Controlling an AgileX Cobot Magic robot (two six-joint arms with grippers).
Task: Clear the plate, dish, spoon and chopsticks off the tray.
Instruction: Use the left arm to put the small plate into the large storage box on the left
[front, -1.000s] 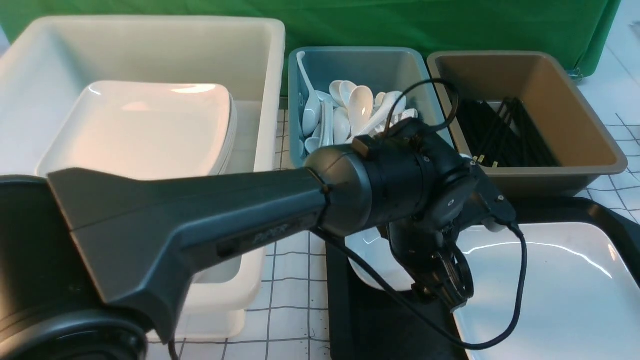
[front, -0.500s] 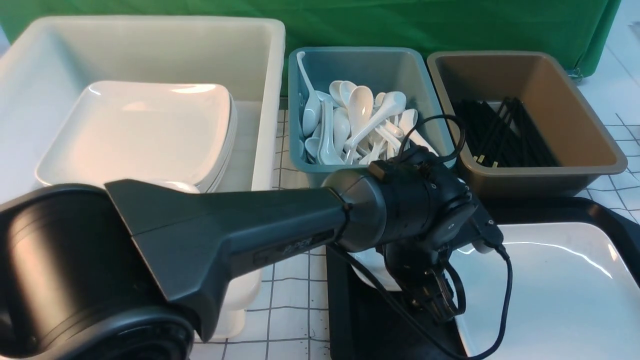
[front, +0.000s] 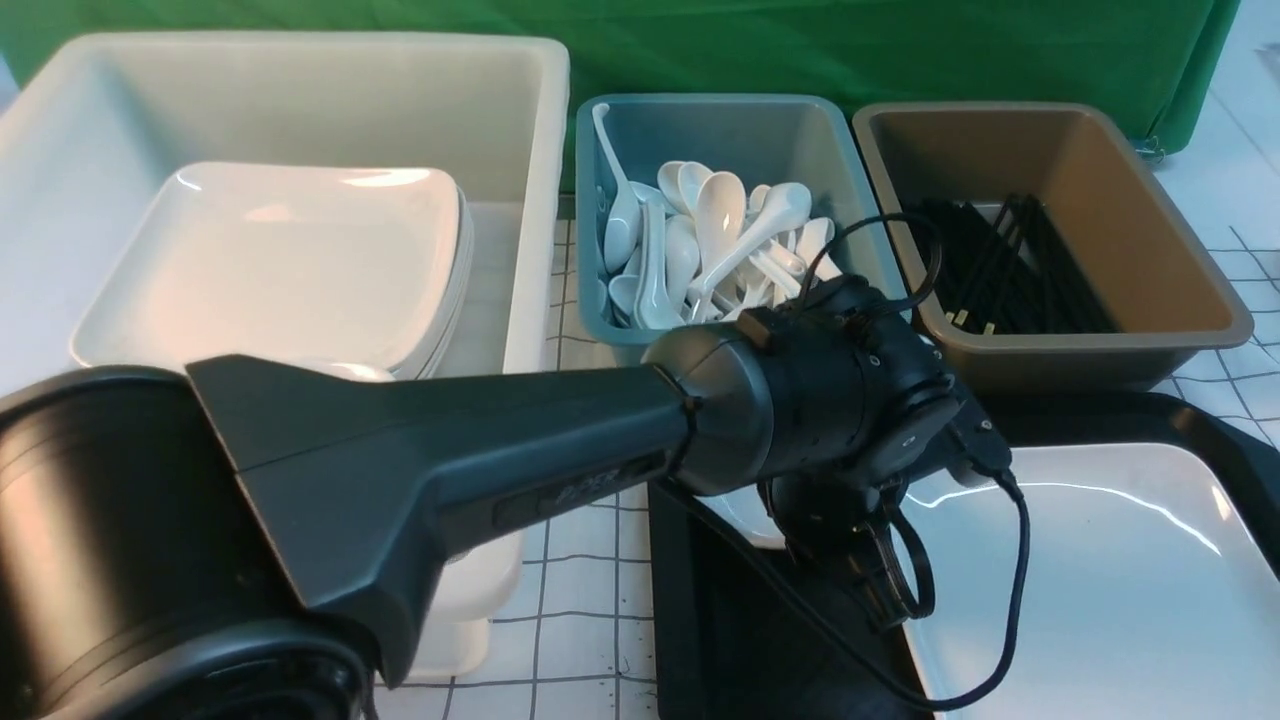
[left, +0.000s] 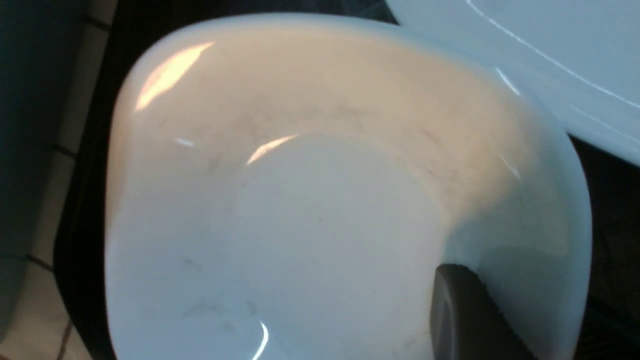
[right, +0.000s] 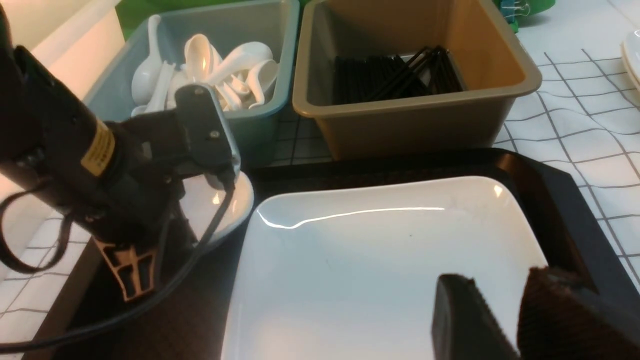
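In front of me a green cloth backdrop (front: 900, 50) hangs across the far side. The table cover (front: 585, 560) is white, printed with a thin dark grid, wrinkled at my right, brightly lit.

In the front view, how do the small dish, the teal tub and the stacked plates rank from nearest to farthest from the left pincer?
1. Small dish: gripped by the left pincer, over the tray.
2. Teal tub: behind the tray, full of spoons.
3. Stacked plates: far left, inside the cream tub.

white plate (front: 1100, 600), blk tray (front: 700, 650), teal tub (front: 740, 140), brown tub (front: 1000, 150), green backdrop (front: 800, 50), white cloth (front: 580, 560) w/ grid
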